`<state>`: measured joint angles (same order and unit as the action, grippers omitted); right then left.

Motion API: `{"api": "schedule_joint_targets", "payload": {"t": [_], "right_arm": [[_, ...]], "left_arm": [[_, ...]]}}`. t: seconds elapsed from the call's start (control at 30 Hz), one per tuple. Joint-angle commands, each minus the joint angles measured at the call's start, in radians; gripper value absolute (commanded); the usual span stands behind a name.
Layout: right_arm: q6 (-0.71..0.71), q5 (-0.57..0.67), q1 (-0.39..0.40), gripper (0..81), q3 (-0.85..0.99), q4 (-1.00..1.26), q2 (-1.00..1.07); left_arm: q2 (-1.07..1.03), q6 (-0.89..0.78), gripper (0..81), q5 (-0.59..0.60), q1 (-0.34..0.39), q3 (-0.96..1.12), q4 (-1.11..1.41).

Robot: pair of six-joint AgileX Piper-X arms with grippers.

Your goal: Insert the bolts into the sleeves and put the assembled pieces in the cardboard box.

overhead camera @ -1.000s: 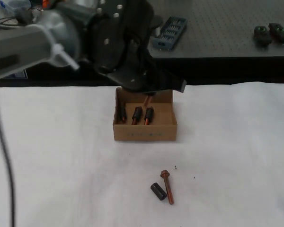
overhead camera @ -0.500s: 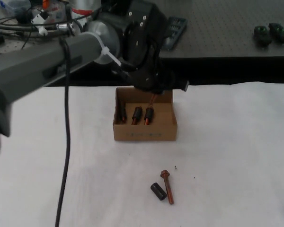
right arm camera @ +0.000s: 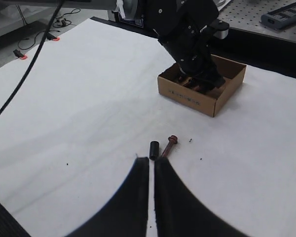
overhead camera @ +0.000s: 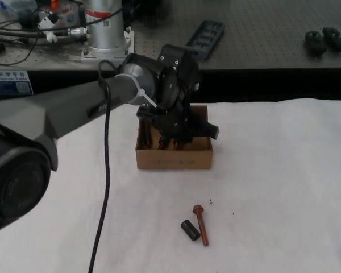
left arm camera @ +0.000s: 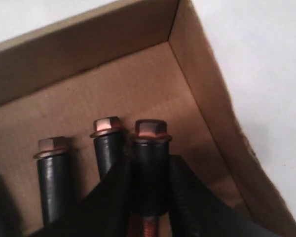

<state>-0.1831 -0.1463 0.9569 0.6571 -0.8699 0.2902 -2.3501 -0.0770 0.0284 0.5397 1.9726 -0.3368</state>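
Sleeved bolt (left arm camera: 150, 148), clamped in my left gripper (left arm camera: 149, 174), hangs inside the cardboard box (left arm camera: 84, 64), parallel to neighbouring assembled pieces (left arm camera: 53, 182).

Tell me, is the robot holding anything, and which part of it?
Yes. The left jaws hold an assembled piece by its black sleeve, inside the cardboard box. The right jaws hold nothing.

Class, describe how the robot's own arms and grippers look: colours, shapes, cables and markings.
The left arm has a grey link that ends in a black wrist housing. A black cable hangs along it, fastened with a white cable tie. The left gripper has two matte black fingers. The right gripper has two black fingers that curve and taper towards their tips.
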Motion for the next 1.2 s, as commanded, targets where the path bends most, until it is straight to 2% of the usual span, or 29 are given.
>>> {"api": "schedule_joint_targets", "payload": {"t": [0.0,0.1,0.17,0.27,0.37,0.47,0.63,0.7,0.8,0.9,1.17], "right_arm": [[-0.005,-0.002,0.001,3.7,0.008,0.0,-0.006],[-0.005,-0.002,0.001,3.7,0.008,0.0,-0.006],[-0.02,-0.002,0.001,3.7,0.008,0.0,-0.006],[-0.049,-0.002,0.001,3.7,0.008,0.0,-0.006],[-0.049,-0.002,0.001,3.7,0.008,0.0,-0.006],[-0.049,-0.002,0.001,3.7,0.008,0.0,-0.006],[-0.049,-0.002,0.001,3.7,0.008,0.0,-0.006],[-0.049,-0.005,0.001,3.7,0.008,0.0,-0.006],[-0.051,-0.049,0.001,3.7,0.008,0.0,0.001],[-0.091,-0.072,0.001,3.7,0.008,0.003,0.033],[-0.094,0.005,-0.005,2.6,0.008,0.069,0.225]], "left_arm": [[-0.022,0.012,0.6,0.093,-0.003,0.015,-0.002],[-0.025,0.01,2.7,0.113,-0.003,0.015,-0.022],[-0.025,0.01,10.6,0.114,-0.003,0.015,-0.023],[-0.025,-0.002,26.9,0.114,-0.003,0.015,-0.023],[-0.025,-0.055,33.7,0.111,-0.003,0.015,-0.023],[-0.016,-0.108,33.0,0.117,-0.003,0.015,-0.029],[0.044,-0.16,26.1,0.119,-0.006,0.015,-0.03],[0.083,-0.165,21.1,0.119,-0.01,0.015,-0.033],[0.144,-0.178,11.3,0.202,-0.017,0.015,-0.083],[0.199,-0.15,3.1,0.193,-0.023,0.015,-0.177],[0.312,-0.124,2.4,0.154,-0.045,0.015,-0.374]]}}
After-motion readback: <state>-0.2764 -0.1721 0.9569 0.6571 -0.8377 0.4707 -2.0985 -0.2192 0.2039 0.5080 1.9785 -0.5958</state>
